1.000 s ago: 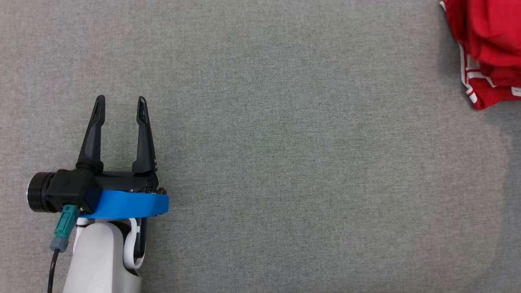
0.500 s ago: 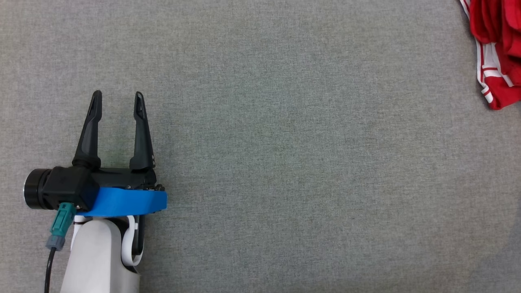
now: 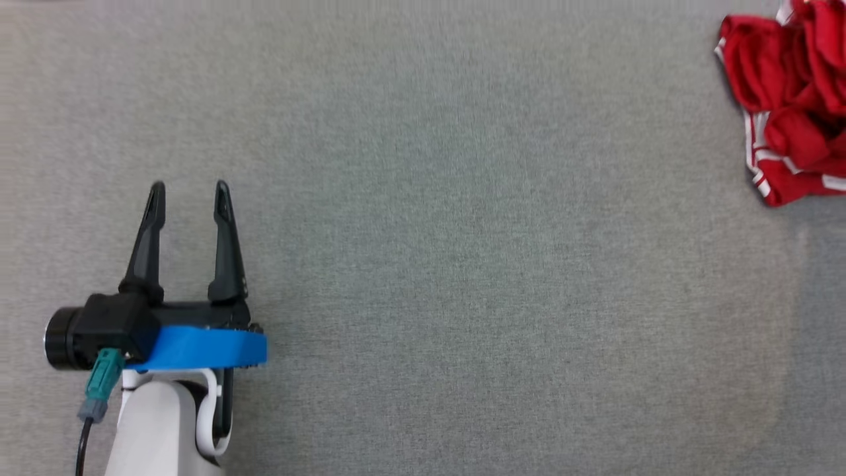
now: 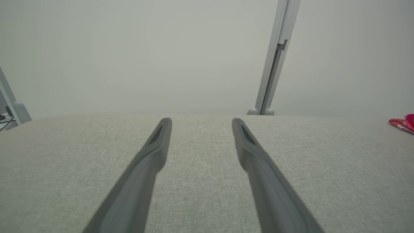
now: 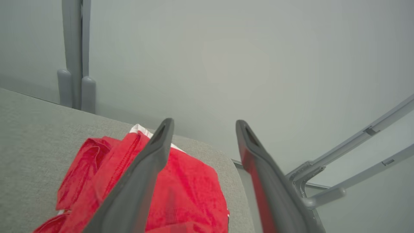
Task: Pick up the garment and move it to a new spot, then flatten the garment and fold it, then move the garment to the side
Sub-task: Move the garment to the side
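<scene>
The garment [image 3: 790, 106] is red with white trim and lies crumpled at the far right of the grey table, partly cut off by the head view's right edge. A sliver of the garment [image 4: 403, 123] shows at the right edge of the left wrist view. My left gripper [image 3: 187, 193] hovers open at the lower left, far from the cloth, with nothing between its fingers [image 4: 152, 155]. My right gripper [image 5: 202, 124] is open above the garment [image 5: 187, 184], its fingers apart and nothing between them, near the table's right end.
The grey fabric-covered table [image 3: 462, 264] stretches wide between the left gripper and the garment. Grey frame posts [image 4: 275, 58] stand behind the table's far edge. More grey bars [image 5: 355, 145] stand beyond the table's right end.
The garment has dropped from hanging folds into a crumpled heap on the table at the right. The head view shifted a little. The left gripper stayed open.
</scene>
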### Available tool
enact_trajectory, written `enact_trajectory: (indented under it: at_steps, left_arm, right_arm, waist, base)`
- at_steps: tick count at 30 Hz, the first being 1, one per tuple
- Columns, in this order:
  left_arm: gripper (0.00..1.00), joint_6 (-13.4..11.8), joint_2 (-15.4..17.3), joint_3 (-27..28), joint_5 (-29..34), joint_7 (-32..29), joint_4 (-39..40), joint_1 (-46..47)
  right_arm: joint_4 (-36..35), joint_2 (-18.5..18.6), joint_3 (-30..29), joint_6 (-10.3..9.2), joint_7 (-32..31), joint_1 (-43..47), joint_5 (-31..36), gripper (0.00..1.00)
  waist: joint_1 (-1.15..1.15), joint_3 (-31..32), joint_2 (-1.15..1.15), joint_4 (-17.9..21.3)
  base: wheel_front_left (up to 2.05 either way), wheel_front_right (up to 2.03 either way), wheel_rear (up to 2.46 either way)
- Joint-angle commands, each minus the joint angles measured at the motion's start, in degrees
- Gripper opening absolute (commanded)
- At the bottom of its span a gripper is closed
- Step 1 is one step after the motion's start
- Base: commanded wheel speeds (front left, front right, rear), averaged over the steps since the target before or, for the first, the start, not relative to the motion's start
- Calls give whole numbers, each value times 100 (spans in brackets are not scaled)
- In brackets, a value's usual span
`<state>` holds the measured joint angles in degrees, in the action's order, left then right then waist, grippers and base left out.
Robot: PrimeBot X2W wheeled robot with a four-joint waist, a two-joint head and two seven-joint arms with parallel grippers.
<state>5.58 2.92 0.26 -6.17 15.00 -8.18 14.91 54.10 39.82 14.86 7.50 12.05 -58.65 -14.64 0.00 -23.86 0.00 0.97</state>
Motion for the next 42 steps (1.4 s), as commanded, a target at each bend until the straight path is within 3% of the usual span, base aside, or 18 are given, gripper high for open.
enact_trajectory:
  at_steps: [1,10,23,33,42]
  left_arm:
    - [100,-23,-4,36,-29,24,-4,-70]
    - [100,-44,-3,220,-27,24,-131,-637]
    - [100,12,-4,189,-64,24,-421,-1134]
    - [100,16,-3,165,-72,24,-474,-1333]
    - [100,5,-4,137,-39,24,-434,-1371]
  right_arm:
    - [-9,-65,15,-1,37,88,27,100]
    - [-589,-1125,83,0,309,912,-159,100]
    - [-2456,-2412,-439,0,313,3051,-117,100]
    - [-3427,-3133,-1160,0,314,4620,139,100]
    - [-4321,-3527,-1652,0,94,5391,579,100]
  waist:
    - [0,125,0,90]
    - [0,1000,0,-34]
    - [0,1804,0,-188]
    - [0,2145,0,-159]
    - [0,2215,0,-69]
  base:
    - [0,0,0]
    - [0,0,0]
    - [0,0,0]
    - [0,0,0]
    - [0,0,0]
